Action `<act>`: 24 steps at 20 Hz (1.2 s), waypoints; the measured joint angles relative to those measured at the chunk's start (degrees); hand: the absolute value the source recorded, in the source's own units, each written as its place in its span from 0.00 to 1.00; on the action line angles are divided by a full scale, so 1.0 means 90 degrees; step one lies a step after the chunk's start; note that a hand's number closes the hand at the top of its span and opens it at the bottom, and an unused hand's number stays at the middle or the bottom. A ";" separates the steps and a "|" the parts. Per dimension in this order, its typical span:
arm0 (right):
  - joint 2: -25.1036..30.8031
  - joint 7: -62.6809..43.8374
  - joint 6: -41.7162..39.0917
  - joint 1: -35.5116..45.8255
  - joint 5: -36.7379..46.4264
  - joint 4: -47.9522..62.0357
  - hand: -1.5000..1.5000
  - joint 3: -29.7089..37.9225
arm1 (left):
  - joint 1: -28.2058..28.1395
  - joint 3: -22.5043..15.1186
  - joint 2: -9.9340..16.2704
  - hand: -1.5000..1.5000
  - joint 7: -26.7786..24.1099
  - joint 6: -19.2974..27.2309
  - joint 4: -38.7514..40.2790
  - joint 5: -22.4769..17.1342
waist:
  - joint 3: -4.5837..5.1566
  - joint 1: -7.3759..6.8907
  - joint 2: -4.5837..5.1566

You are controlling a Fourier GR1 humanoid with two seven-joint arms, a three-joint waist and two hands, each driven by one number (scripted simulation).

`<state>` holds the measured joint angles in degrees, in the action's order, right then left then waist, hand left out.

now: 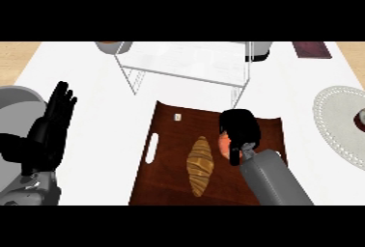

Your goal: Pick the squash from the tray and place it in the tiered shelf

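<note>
The right hand (238,129) curls over the orange squash (224,143) on the tray (162,159), mostly hiding it. It could slip sideways or nudge the croissant (200,165) just beside. The left hand (51,126) rests open.

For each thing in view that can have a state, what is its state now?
squash: on the tray, mostly hidden under the right robot hand.
right robot hand: curled round the squash.
left robot hand: open, fingers up, resting at the left edge.
croissant: lying flat on the tray, untouched.
tray: flat on the counter.
tiered shelf: upright; nothing visible on it.
</note>
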<state>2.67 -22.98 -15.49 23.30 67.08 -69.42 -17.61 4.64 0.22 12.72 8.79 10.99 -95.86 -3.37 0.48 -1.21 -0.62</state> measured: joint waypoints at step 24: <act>-0.0208 -0.5264 0.2605 0.3358 -0.0864 -0.1495 1.00 -0.1358 | 0.0272 -0.0151 -0.0125 0.50 0.0007 -0.0016 0.0281 0.0115 | -0.0027 -0.0188 -0.0019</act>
<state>0.79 -70.35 7.95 53.52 59.31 -82.87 -29.82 7.09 -1.14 11.59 8.85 10.85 -93.33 -2.33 0.23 -2.90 -0.79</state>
